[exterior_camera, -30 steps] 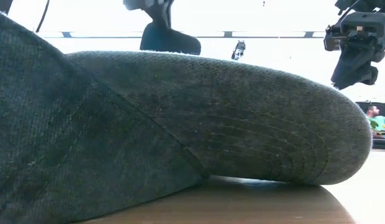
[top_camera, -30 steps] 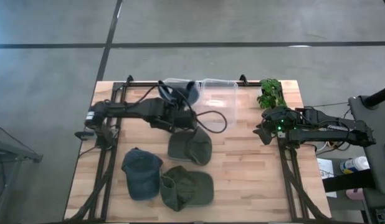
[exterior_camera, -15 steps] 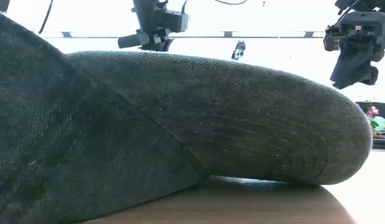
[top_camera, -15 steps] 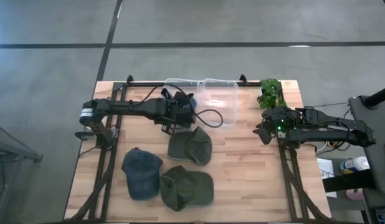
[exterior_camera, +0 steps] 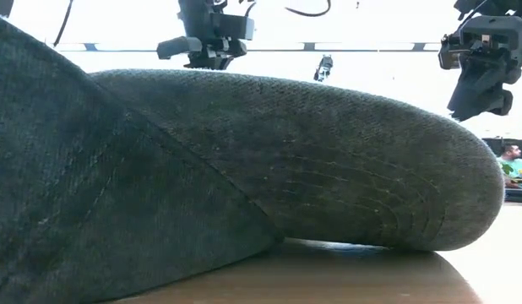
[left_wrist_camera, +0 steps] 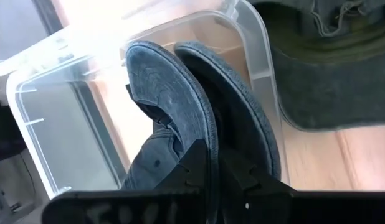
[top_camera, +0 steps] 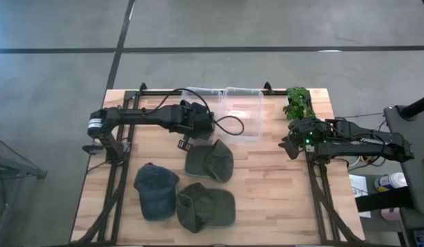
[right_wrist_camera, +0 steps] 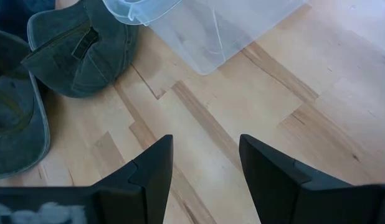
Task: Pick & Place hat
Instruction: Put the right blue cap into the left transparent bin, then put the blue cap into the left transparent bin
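Left gripper (top_camera: 198, 118) sits at the left edge of the clear bin (top_camera: 243, 116), far centre of the table (top_camera: 280, 185). Its fingers (left_wrist_camera: 199, 163) are pinched on the brim of a blue hat (left_wrist_camera: 174, 106), which hangs inside the bin against its wall. Three more hats lie on the table nearer: green hat (top_camera: 208, 162) just near of the gripper, blue hat (top_camera: 156, 191) to the left, green hat (top_camera: 206, 206) nearest. Right gripper (top_camera: 289, 145) hovers at the right side, fingers (right_wrist_camera: 149, 171) spread, holding nothing. Plant (top_camera: 298, 103) at the far right corner.
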You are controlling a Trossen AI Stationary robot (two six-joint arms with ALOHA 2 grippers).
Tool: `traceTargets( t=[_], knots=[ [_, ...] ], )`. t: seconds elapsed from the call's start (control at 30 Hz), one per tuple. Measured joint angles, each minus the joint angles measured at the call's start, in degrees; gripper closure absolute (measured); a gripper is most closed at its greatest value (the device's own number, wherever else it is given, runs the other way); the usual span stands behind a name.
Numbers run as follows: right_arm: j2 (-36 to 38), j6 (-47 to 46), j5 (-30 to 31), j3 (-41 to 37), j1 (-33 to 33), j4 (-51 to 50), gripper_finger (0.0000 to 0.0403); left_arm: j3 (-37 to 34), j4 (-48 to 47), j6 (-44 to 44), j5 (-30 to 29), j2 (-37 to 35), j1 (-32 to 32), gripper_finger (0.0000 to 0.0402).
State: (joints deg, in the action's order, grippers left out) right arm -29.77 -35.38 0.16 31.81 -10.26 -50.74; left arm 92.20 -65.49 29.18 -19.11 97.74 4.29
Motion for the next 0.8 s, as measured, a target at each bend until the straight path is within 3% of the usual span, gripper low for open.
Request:
traceTargets(
  t=[0.27, 0.57, 0.73, 0.8],
  knots=[
    [-0.01, 0.01, 0.0, 0.0, 0.0, -0.01, 0.0225, 1.67, 2.31, -3.94, 2.59, -0.64, -0.28, 0.038],
    [-0.01, 0.0, 0.0, 0.0, 0.0, 0.0, 0.0225, 5.22, 5.16, -19.87, 7.29, -0.64, -0.28, 0.0348],
    [-0.01, -0.01, 0.0, 0.0, 0.01, -0.02, 0.0225, 5.25, 1.25, -20.18, 6.24, -0.64, -0.48, 0.0347],
    [-0.01, -0.05, 0.0, 0.0, 0.0, 0.0, 0.0225, 5.47, -1.39, -18.06, 3.05, -0.63, -0.7, 0.0347]
  ],
)
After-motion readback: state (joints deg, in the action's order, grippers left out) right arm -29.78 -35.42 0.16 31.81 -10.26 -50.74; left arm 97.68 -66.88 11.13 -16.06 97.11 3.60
